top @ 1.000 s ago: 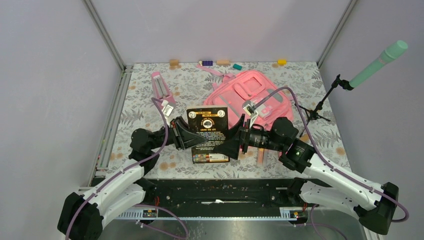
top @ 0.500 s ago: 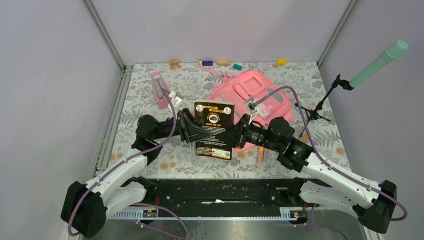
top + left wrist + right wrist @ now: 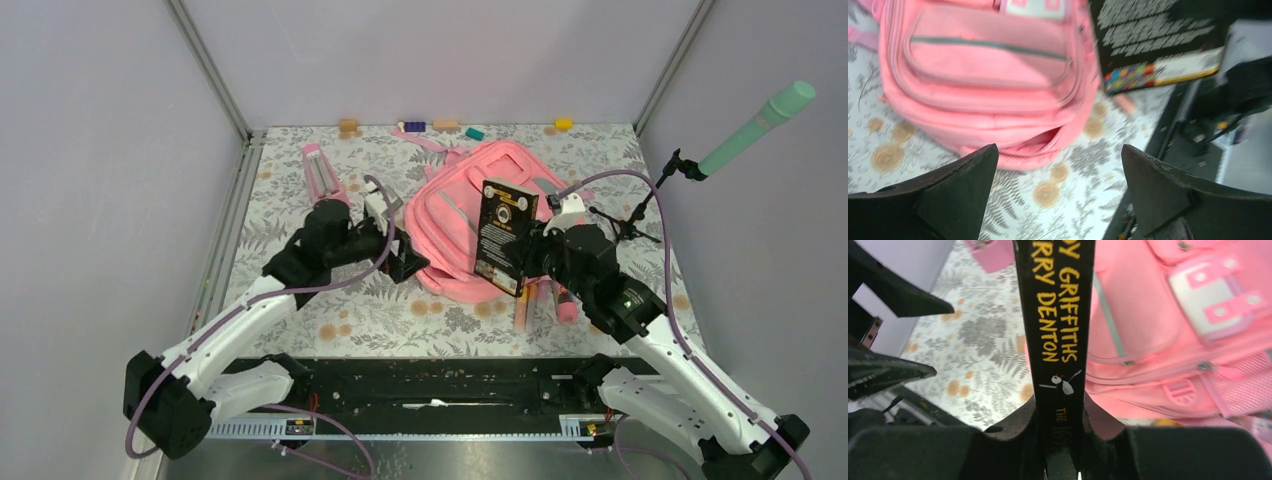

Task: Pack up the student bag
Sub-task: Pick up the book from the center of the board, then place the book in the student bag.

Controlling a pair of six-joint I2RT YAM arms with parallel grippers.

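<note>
Top view: the student bag (image 3: 450, 225) lies flat on the flower-patterned table (image 3: 300, 200), a little toward 12 o'clock from the middle, front pockets up; the right gripper (image 3: 527, 258) sits at the bag's 4 o'clock edge, pinched on a black book (image 3: 503, 232) that stands on edge over the bag's right half; the left gripper (image 3: 408, 262) hovers at the bag's 8 o'clock side, just beside the fabric, jaws spread wide with nothing between them; a pink stand (image 3: 322, 178) lies well apart at the bag's 10 o'clock.

Left wrist view: the left gripper (image 3: 1058, 195) shows its jaws far apart at 7 and 5 o'clock, empty; the student bag (image 3: 988, 75) fills the 11 o'clock part, a zip seam gaping slightly on its near edge; the book (image 3: 1158, 45) is a blur at 1 o'clock.

Right wrist view: the right gripper (image 3: 1058, 437) is clamped narrowly on the book (image 3: 1055, 315), spine running to 12 o'clock with yellow lettering; the student bag (image 3: 1158, 340) lies at 2 o'clock, behind the book.
</note>
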